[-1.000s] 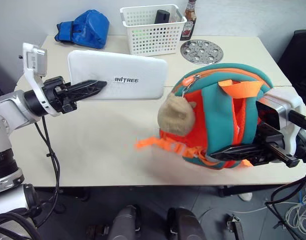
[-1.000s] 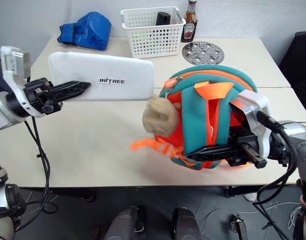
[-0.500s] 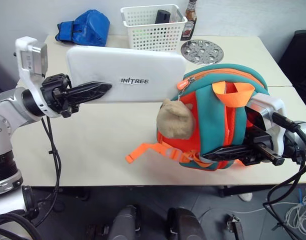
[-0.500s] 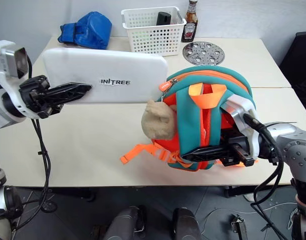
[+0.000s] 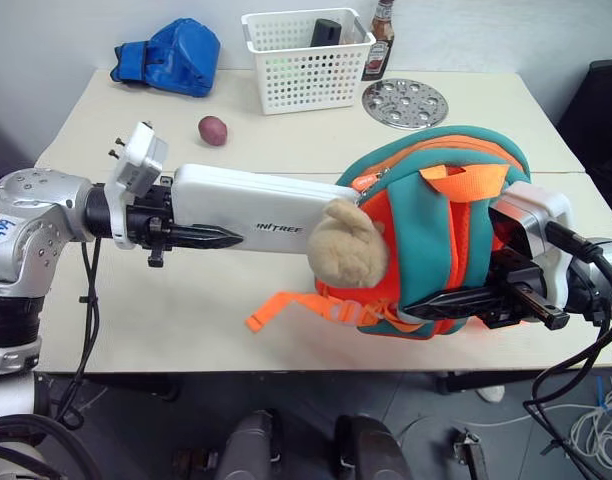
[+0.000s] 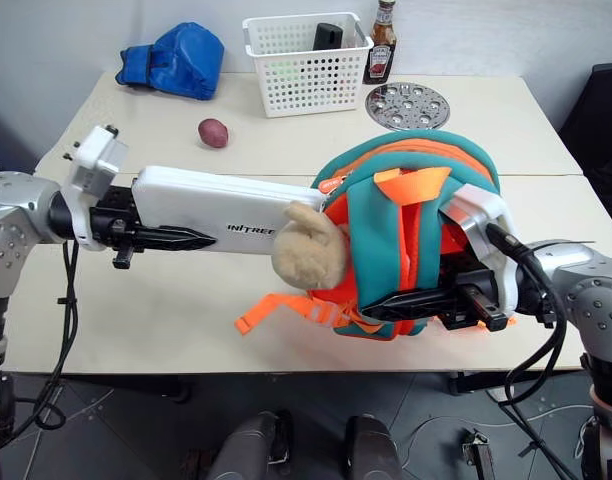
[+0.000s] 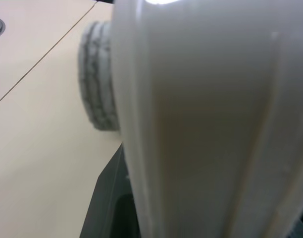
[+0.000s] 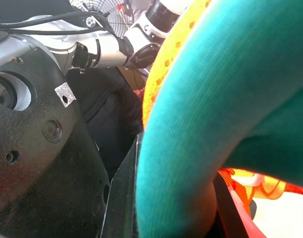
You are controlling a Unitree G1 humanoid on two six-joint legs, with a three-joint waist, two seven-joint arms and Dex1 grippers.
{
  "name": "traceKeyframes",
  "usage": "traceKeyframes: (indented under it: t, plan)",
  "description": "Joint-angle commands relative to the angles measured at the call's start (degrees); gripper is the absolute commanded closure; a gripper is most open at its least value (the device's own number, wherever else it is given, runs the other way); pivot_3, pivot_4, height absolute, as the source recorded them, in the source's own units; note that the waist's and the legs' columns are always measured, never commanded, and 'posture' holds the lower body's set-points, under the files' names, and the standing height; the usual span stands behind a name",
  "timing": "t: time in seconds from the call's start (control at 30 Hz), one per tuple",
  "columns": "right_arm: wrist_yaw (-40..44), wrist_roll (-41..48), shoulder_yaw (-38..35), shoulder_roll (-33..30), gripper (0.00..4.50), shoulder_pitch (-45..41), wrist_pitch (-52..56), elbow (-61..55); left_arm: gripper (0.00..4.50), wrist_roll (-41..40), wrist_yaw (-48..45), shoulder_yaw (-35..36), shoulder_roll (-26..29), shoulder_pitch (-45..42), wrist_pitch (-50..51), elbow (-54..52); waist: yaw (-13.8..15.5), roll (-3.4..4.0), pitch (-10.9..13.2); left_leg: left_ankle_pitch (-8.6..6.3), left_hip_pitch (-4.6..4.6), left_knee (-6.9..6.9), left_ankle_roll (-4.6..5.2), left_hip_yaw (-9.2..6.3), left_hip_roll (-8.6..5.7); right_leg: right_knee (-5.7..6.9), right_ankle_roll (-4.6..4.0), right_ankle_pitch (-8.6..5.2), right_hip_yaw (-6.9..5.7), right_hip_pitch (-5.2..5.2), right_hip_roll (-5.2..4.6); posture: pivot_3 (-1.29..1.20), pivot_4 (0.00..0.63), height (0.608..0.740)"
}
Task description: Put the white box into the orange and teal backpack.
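Note:
The white box (image 5: 256,205) hangs on edge over the table, gripped at its left end by my left gripper (image 5: 226,236), which is shut on it. Its right end goes behind the tan plush toy (image 5: 344,247), at the zip edge of the orange and teal backpack (image 5: 456,225); how far it reaches inside is hidden. The left wrist view looks along the box (image 7: 206,124). The backpack stands upright near the table's front right. My right gripper (image 5: 431,303) is shut on its teal strap (image 8: 216,124).
At the back of the table (image 5: 186,300) are a blue bag (image 5: 171,55), a white perforated basket (image 5: 306,60), a sauce bottle (image 5: 380,40) and a round metal disc (image 5: 404,103). A small reddish potato (image 5: 213,130) lies behind the box. An orange strap (image 5: 286,308) trails toward the front edge.
The left gripper has rolled the box from tilted to on edge and lowered it, bringing its right end to the backpack's opening. The potato behind it now shows. The right gripper kept still.

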Motion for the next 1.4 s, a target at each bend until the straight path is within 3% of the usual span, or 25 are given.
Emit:
traceKeyframes:
  t: [0.03,0.37,0.7,0.73,0.83,0.97,1.4]
  plan:
    - [0.35,0.26,-0.91,0.05,4.49,0.32,-1.53,-1.43,3.13,1.7,-0.76,-1.65,-2.78,-3.8,-1.28,0.7,0.04,0.0,0.0,-0.01,0.0,0.02,0.02,0.0,0.0,0.01,0.0,0.0,0.0,0.01,0.0,0.0,0.15,0.74]
    - [-0.27,0.47,-0.44,1.18,4.49,-0.06,-2.23,-2.32,3.13,8.47,8.01,-8.43,-19.01,-7.97,-2.22,0.56,0.17,-0.03,0.02,-0.03,-0.08,0.24,0.14,-0.01,-0.03,0.13,0.05,0.03,-0.04,0.04,0.0,0.0,0.15,0.74]
    - [-2.76,0.18,0.36,3.5,4.49,-0.71,-2.52,-2.77,3.13,16.09,18.56,-13.44,-37.42,-13.05,-4.68,8.89,0.83,-0.05,0.03,-0.04,-0.12,0.45,0.19,-0.04,-0.02,0.16,0.07,0.04,-0.11,0.08,0.0,0.0,0.15,0.74]
    - [-3.3,0.04,0.41,3.76,4.5,-0.84,-2.51,-2.51,2.79,15.56,18.29,-13.04,-37.63,-13.07,-3.36,8.65,0.78,-0.05,0.03,-0.04,-0.12,0.46,0.19,-0.04,-0.02,0.16,0.08,0.04,-0.11,0.08,0.0,0.0,0.15,0.74]
    - [-4.07,-0.13,0.32,4.23,4.5,-1.07,-2.39,-2.0,1.91,14.88,16.84,-11.5,-35.49,-12.53,-2.07,6.26,0.38,-0.05,0.03,-0.04,-0.11,0.46,0.18,-0.04,0.01,0.19,0.08,0.04,-0.11,0.07,0.01,0.0,0.15,0.74]
    - [-4.82,-0.97,0.91,4.84,4.5,-0.93,-2.9,-1.78,0.72,12.57,13.08,-8.5,-28.63,-10.87,-0.23,0.9,-0.2,-0.05,0.03,-0.03,-0.1,0.42,0.16,-0.09,0.02,0.25,0.08,0.04,-0.15,0.06,0.01,0.0,0.15,0.74]
    - [-6.56,-5.59,4.13,7.59,4.5,-1.33,-5.24,-0.05,0.72,-1.78,4.67,6.57,-6.79,-4.26,9.3,-14.04,-0.1,-0.04,0.04,-0.02,-0.09,0.39,0.1,-0.13,0.02,0.21,0.07,0.04,-0.14,0.08,0.01,0.0,0.15,0.74]
